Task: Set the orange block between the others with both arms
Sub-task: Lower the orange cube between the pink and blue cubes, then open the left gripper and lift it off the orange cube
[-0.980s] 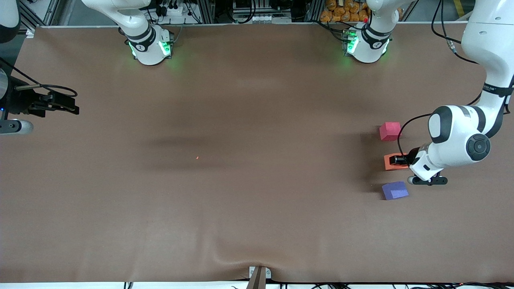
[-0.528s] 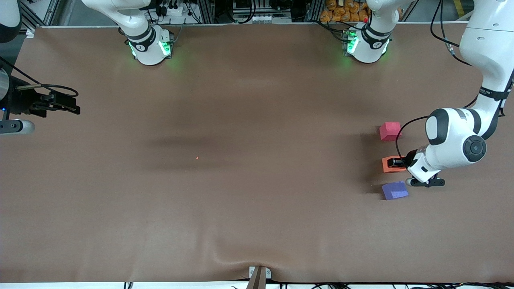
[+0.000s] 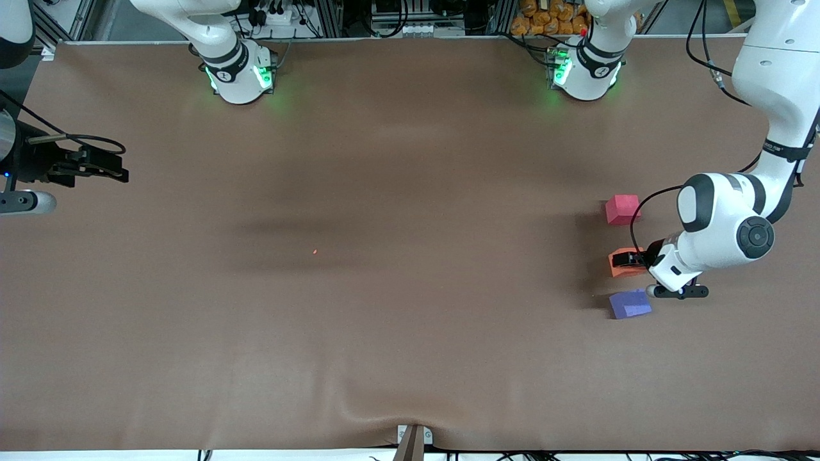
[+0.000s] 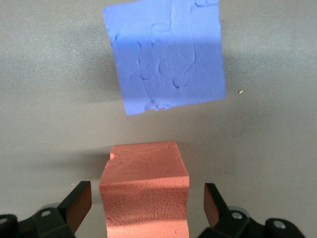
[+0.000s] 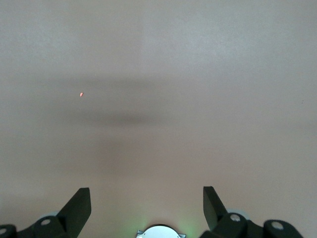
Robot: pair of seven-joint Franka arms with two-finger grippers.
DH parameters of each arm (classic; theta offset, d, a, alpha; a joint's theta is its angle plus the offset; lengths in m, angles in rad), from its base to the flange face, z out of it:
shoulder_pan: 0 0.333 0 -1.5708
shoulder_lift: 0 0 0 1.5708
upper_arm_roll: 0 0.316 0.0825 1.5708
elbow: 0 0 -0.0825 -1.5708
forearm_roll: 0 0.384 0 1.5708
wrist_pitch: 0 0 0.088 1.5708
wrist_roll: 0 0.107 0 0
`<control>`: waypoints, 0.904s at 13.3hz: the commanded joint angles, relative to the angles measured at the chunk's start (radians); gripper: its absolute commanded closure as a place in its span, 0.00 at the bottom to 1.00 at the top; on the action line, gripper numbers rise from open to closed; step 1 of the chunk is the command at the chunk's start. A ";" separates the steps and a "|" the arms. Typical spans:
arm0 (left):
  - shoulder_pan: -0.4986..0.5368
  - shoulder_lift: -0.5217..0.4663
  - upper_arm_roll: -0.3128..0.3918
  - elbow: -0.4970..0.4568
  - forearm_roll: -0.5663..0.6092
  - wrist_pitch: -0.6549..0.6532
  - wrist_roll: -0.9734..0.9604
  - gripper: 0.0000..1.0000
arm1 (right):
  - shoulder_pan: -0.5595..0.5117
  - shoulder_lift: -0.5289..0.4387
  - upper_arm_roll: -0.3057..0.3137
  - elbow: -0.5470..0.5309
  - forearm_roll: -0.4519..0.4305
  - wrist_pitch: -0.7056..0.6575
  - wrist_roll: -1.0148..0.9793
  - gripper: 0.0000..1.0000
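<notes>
**Orange block down between its two neighbours, left claw spread around it**

The orange block [image 3: 624, 264] sat on the brown worktop [image 3: 384, 288] toward the left arm's end, in a line with the other two cubes. The pinkish-red cube [image 3: 622, 209] lay farther from the front camera than the orange one, and the purple cube [image 3: 630, 303] lay nearer to that camera. All three stood apart from one another, with bare worktop showing in each gap.

The left claw [image 3: 631, 258] was down at the orange block. In the left wrist view its two fingers [image 4: 78, 204] stood spread on either side of the orange block [image 4: 144, 191], a visible gap between each pad and the cube's faces, so the claw was apart and gripping nothing. The same view showed the purple cube [image 4: 167, 57] just past the orange one, turned slightly askew to it, its top marked with faint puzzle-like seams.

The right arm waited at its own end of the worktop, its right claw [image 3: 106, 168] hanging high over the bare worktop there. The right wrist view showed that claw's fingers [image 5: 79, 208] wide apart with nothing between them, only bare worktop below and a tiny orange speck [image 5: 81, 93] on the surface. That same speck [image 3: 314, 251] showed in the front view near the middle of the worktop, well apart from the cubes.
</notes>
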 commanded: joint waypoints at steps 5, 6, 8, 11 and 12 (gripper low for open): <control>0.007 -0.166 -0.012 0.015 0.012 -0.122 0.009 0.00 | 0.007 0.000 0.005 0.007 0.010 -0.008 -0.004 0.00; 0.007 -0.189 -0.019 0.015 0.006 -0.128 0.009 0.00 | 0.007 0.000 0.004 0.007 0.009 -0.008 -0.004 0.00; 0.008 -0.285 -0.051 0.027 -0.037 -0.246 0.012 0.00 | 0.007 0.000 0.004 0.007 0.010 -0.008 -0.004 0.00; 0.008 -0.386 -0.101 0.053 -0.041 -0.354 0.008 0.00 | 0.007 0.000 0.004 0.007 0.009 -0.008 -0.005 0.00; 0.007 -0.385 -0.102 0.057 -0.038 -0.363 0.012 0.00 | 0.007 0.000 0.004 0.007 0.009 -0.008 -0.005 0.00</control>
